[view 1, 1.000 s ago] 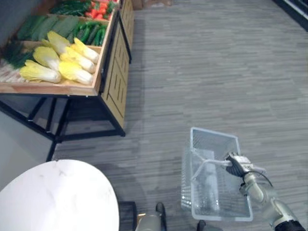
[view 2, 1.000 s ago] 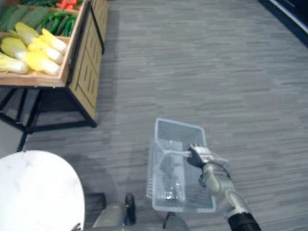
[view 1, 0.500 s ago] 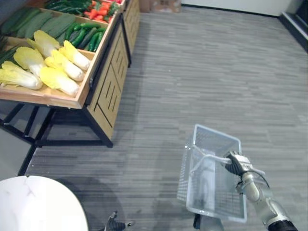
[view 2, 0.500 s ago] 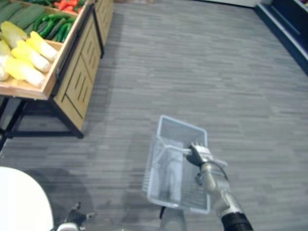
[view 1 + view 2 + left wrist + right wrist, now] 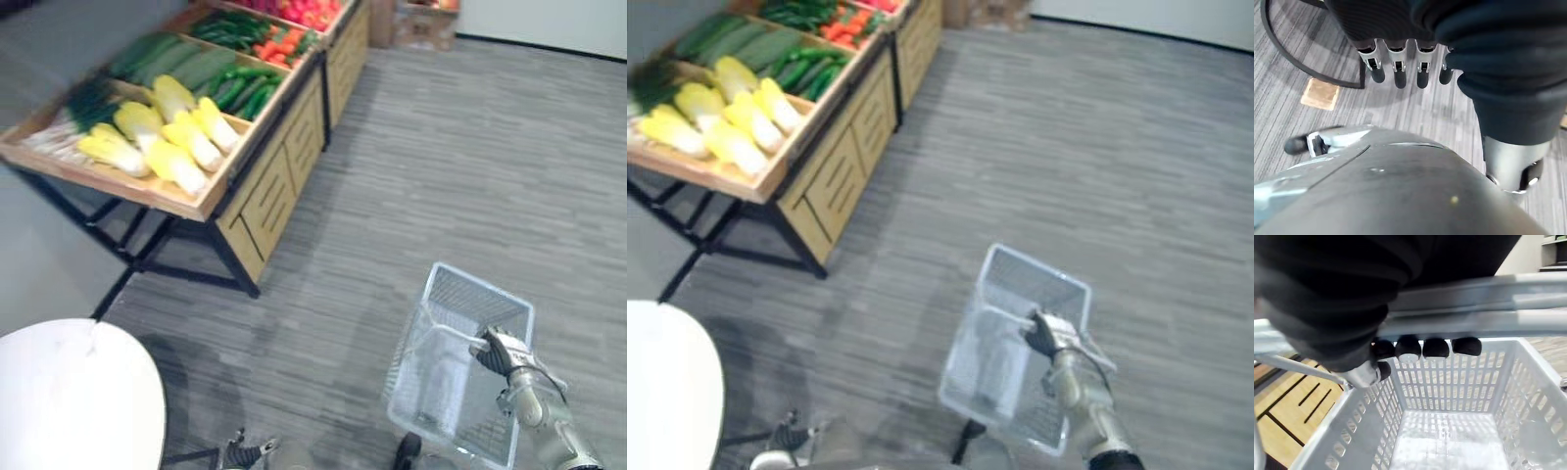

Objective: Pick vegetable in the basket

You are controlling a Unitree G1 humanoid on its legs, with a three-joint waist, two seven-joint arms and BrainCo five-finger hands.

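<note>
Grocery shop: a wooden display stand [image 5: 269, 196] presents napa cabbages [image 5: 167, 137], green vegetables [image 5: 240, 88] and red vegetables [image 5: 304, 10] in compartments; a plastic shopping basket [image 5: 1034, 284] is nearby.

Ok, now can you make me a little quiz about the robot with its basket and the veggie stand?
1. True or false: the basket already has a vegetable in it.
2. Pick one: what is the right hand curled round? A) the basket's handle B) a spoon C) a ball
3. Fill the gap: the cabbages on the wooden stand are white and ___.

Key: 1 false, the basket is empty. 2 A. 3 yellow.
</note>
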